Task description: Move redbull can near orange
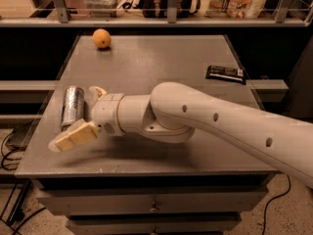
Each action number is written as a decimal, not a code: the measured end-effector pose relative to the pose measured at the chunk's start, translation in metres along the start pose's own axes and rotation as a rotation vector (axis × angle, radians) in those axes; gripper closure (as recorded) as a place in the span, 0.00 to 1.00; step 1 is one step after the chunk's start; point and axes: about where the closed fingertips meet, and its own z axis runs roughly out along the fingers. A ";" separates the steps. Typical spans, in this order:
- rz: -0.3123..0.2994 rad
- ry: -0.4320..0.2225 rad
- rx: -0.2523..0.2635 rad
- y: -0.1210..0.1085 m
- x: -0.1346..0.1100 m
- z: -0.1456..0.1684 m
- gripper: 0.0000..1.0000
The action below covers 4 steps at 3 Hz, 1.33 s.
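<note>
Across the grey table (146,67), the white robot arm (210,121) reached in from the table's right side toward its left edge. The gripper (74,117) sat low over the table's near-left area with its fingers spread apart and grasping nothing. One finger (73,136) angled toward the table's near-left corner, and the other (98,92) pointed toward the table's far edge. The redbull can (73,104) lay on its side by the table's left edge, just beside both fingers; contact could not be determined. A flat black wrapped bar (225,73) lay near the table's right edge. The orange (101,38) rested at the table's far-left corner, well apart from the can.
</note>
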 end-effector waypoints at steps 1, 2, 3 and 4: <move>0.011 -0.016 0.006 -0.003 0.000 0.019 0.00; 0.018 0.000 0.036 -0.009 0.006 0.033 0.00; 0.042 0.010 0.097 -0.019 0.012 0.038 0.18; 0.055 0.022 0.165 -0.031 0.017 0.034 0.41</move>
